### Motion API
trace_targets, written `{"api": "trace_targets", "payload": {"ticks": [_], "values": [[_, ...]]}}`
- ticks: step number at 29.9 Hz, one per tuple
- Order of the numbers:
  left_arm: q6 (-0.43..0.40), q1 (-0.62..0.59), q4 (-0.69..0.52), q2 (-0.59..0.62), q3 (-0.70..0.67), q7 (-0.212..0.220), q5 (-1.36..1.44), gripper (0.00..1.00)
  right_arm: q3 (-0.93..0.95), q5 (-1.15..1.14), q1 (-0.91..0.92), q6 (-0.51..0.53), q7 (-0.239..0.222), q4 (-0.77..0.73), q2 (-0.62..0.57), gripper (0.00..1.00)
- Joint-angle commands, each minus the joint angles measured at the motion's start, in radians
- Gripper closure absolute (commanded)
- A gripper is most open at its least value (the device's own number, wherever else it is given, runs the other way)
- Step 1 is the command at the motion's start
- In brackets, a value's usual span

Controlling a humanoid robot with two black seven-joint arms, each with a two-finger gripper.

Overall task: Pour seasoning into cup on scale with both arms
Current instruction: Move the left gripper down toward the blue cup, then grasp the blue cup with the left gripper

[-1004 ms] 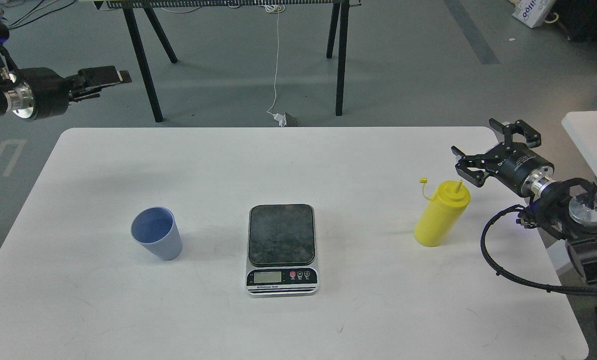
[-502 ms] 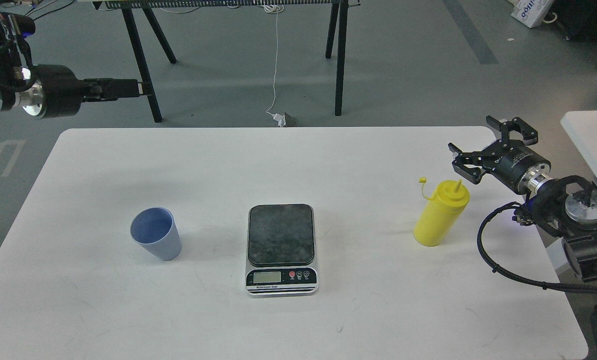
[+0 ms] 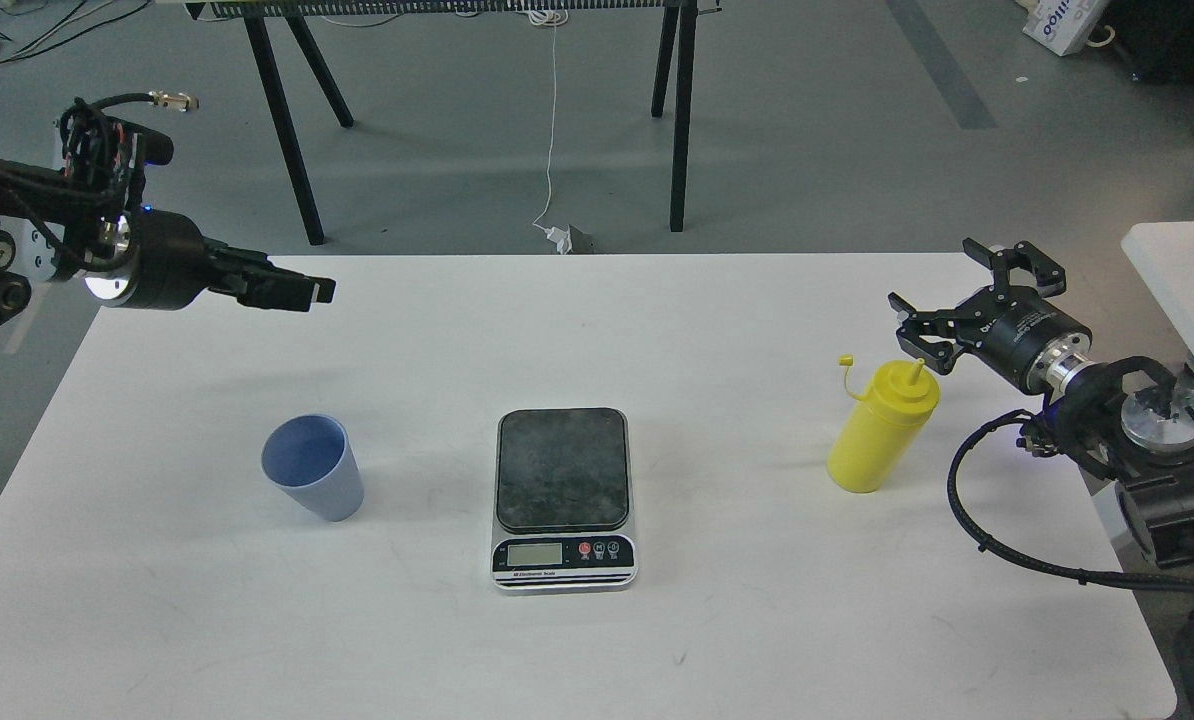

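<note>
The yellow seasoning bottle (image 3: 877, 432) stands upright on the right of the white table (image 3: 597, 320), its small cap hanging off to the left on its tether. The pale blue cup (image 3: 313, 470) stands on the table to the left of the scale (image 3: 563, 482), whose dark platform is bare. My right gripper (image 3: 935, 280) is open, just right of and slightly behind the bottle's nozzle, not touching it. My left gripper (image 3: 297, 290) hovers over the table's far left, well behind the cup; it is seen side-on and dark.
A second white table's corner (image 3: 1182, 270) shows at the right edge. Black trestle legs (image 3: 287, 130) stand on the grey floor behind the table. My right arm's black cable (image 3: 997, 540) loops over the table's right edge.
My left gripper has swung down and to the right, from off the table's far left to over its far-left corner. My right gripper has edged slightly left toward the bottle.
</note>
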Motion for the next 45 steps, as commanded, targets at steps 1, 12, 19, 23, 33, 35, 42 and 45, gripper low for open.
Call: {"api": "trace_targets", "payload": {"ticks": [1, 12, 19, 23, 33, 35, 42, 45], "values": [[0.000, 0.003, -0.021, 0.006, 0.048, 0.000, 0.031, 0.01, 0.000, -0.001, -0.003, 0.000, 0.000, -0.001, 0.003, 0.01], [0.000, 0.072, -0.029, 0.011, 0.128, 0.000, 0.076, 0.02, 0.000, 0.000, -0.005, 0.000, 0.000, -0.004, 0.003, 0.01], [0.000, 0.087, -0.029, 0.001, 0.128, 0.000, 0.071, 0.02, 0.000, 0.000, -0.006, 0.000, 0.000, -0.004, 0.003, 0.01], [0.000, 0.115, -0.029, -0.015, 0.123, 0.000, 0.071, 0.03, 0.000, 0.000, -0.006, 0.000, 0.000, -0.004, 0.003, 0.01], [0.000, 0.141, -0.028, -0.038, 0.125, 0.000, 0.071, 0.07, 0.001, 0.000, -0.008, 0.000, 0.000, -0.004, 0.003, 0.01], [0.000, 0.153, -0.026, -0.038, 0.128, 0.000, 0.073, 0.11, 0.001, 0.000, -0.008, 0.000, 0.000, -0.004, 0.001, 0.01], [0.000, 0.161, -0.026, -0.040, 0.129, 0.000, 0.076, 0.35, 0.003, 0.000, -0.008, 0.000, 0.000, -0.004, 0.000, 0.01], [0.000, 0.161, -0.026, -0.040, 0.131, 0.000, 0.076, 0.56, 0.003, 0.000, -0.008, 0.000, 0.000, -0.005, 0.001, 0.01]]}}
